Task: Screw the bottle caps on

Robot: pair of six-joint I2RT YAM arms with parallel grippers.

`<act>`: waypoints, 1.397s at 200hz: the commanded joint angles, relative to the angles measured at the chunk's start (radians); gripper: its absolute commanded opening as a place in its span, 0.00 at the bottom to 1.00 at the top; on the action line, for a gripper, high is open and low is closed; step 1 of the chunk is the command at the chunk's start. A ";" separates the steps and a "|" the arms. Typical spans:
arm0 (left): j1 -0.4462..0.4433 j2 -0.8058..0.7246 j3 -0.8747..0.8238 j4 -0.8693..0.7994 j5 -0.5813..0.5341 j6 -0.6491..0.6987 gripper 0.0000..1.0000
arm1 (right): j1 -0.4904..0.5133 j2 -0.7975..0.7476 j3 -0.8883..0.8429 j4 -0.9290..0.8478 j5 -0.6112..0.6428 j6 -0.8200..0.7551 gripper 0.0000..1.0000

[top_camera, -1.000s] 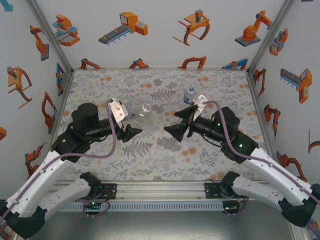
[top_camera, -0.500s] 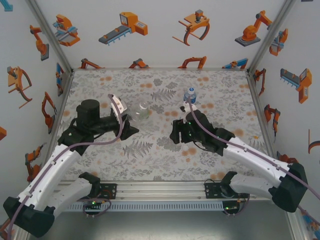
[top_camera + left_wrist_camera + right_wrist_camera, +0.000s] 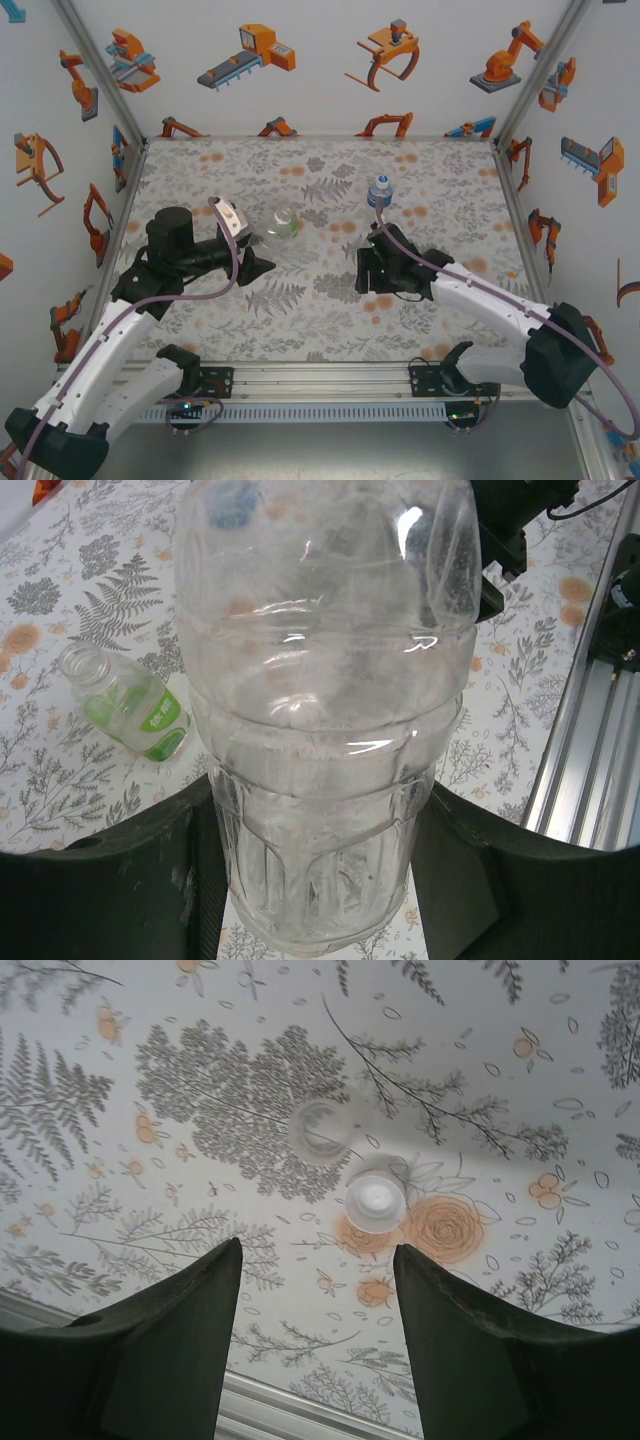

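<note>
Clear plastic bottle (image 3: pixel 325 710) sits clamped in my left gripper (image 3: pixel 320 805), braced for capping; my right gripper (image 3: pixel 318 1252) hovers above the two bottle caps (image 3: pixel 375 1202), jaws apart, ready to pick one.

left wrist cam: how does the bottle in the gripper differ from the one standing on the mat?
The colourless bottle is clamped between the left gripper fingers. The green-label bottle stands upright on the table, untouched. The colourless bottle shows no label, while the green-label bottle has a green and white one. The green-label bottle's mouth is open and uncapped, but the colourless bottle's neck is too blurred to tell. Both are clear plastic.
</note>
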 commanded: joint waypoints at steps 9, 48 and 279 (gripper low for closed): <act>0.005 -0.016 -0.008 0.000 -0.022 0.020 0.06 | -0.014 0.021 -0.021 -0.034 -0.024 0.005 0.57; 0.004 -0.024 -0.012 0.000 -0.031 0.022 0.07 | -0.015 0.061 -0.034 0.003 -0.042 0.007 0.54; 0.005 -0.013 -0.009 -0.005 -0.031 0.021 0.08 | -0.027 0.155 -0.005 0.061 -0.022 -0.024 0.49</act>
